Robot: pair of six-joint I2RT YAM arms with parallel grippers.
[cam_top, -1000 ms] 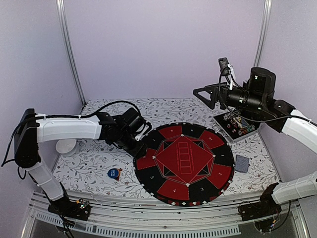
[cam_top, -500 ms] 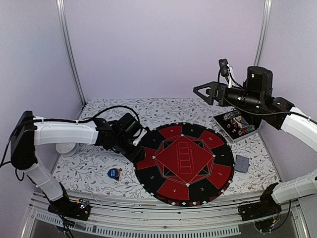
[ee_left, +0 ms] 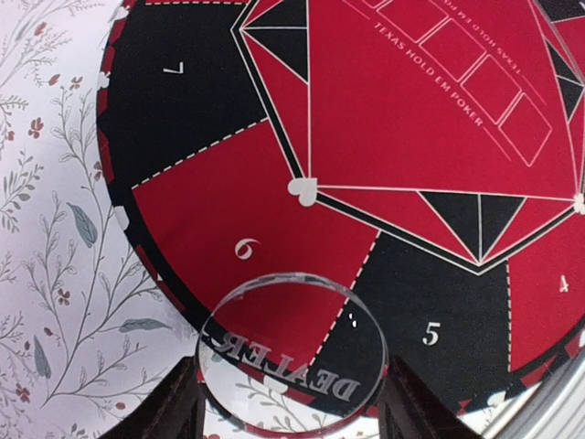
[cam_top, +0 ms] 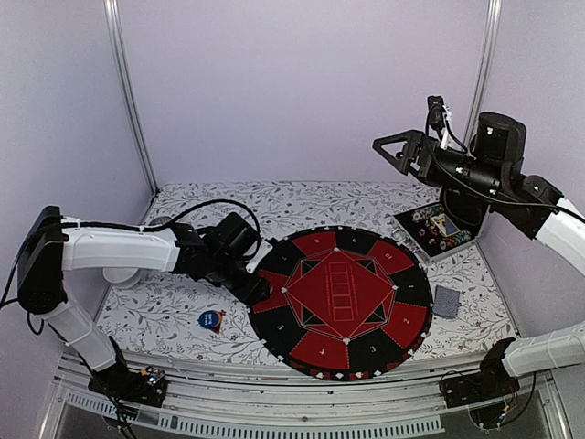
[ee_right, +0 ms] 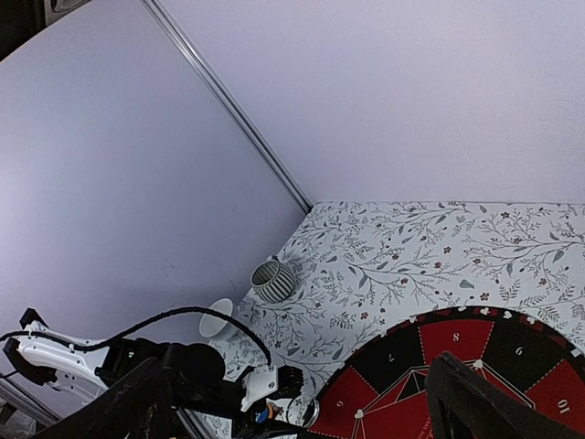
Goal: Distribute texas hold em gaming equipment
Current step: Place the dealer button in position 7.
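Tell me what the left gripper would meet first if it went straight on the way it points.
Probably the round poker mat, near its rim around red segment 6 and black segment 5. The clear DEALER disc held in the left gripper would touch first, though depth is unclear.

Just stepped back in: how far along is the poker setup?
Nothing looks dealt yet: the mat lies bare. In hand: the left pincer holds a clear dealer disc above the mat's edge. Left: the chips in the tray, the card stack, the blue disc beside the mat. The right pincer hangs open, raised.
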